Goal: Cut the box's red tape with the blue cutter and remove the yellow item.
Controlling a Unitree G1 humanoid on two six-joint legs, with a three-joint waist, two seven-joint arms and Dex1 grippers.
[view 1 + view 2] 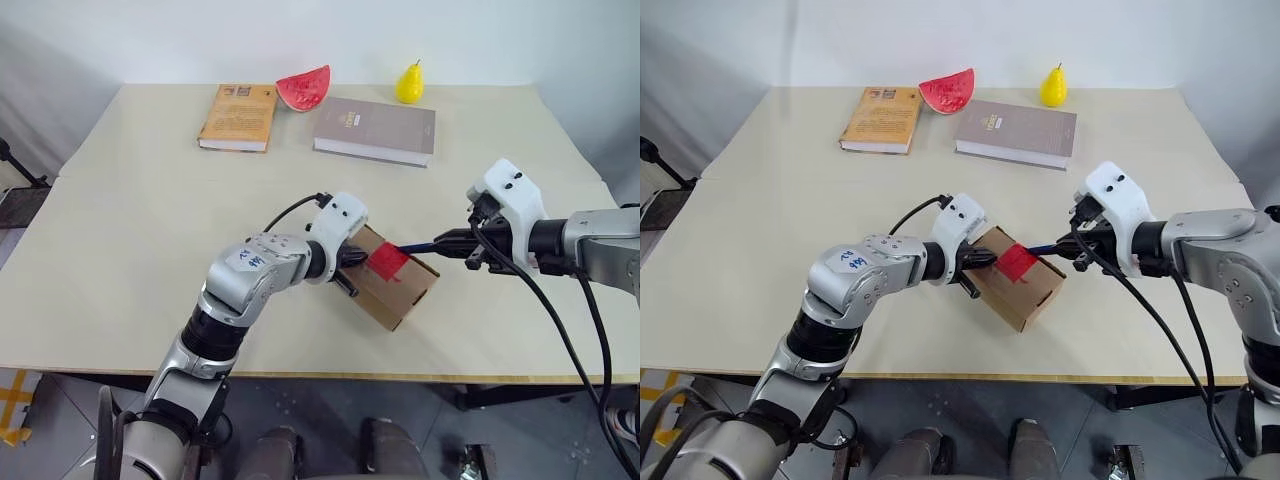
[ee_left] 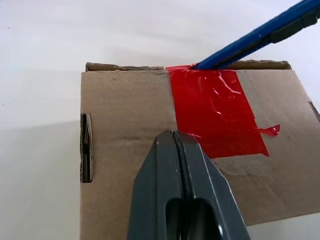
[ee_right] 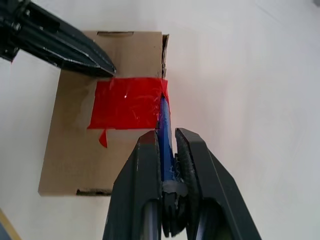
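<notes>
right gripper (image 3: 167, 137) clamps slim blue pen-shaped cutter (image 2: 250, 39) | tip meets square red tape patch (image 3: 127, 102) edge, 3 o'clock side of brown cardboard box (image 1: 400, 295) | left gripper (image 2: 176, 137) fingers pressed together, bracing top

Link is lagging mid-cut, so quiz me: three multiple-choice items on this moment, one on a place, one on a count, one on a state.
1. Where is the blue cutter's tip?
A. at the red tape's edge on the box
B. on the grey book
C. beside the pear

2. How many books lie on the table?
A. one
B. two
C. four

3. The left gripper is:
A. wide open above the box
B. holding the cutter
C. shut, pressing on the box

Key: 1 A, the blue cutter meets the red tape on the box. 2 B, orange book and grey book. 3 C, the left gripper fingers are together on the cardboard.
</notes>
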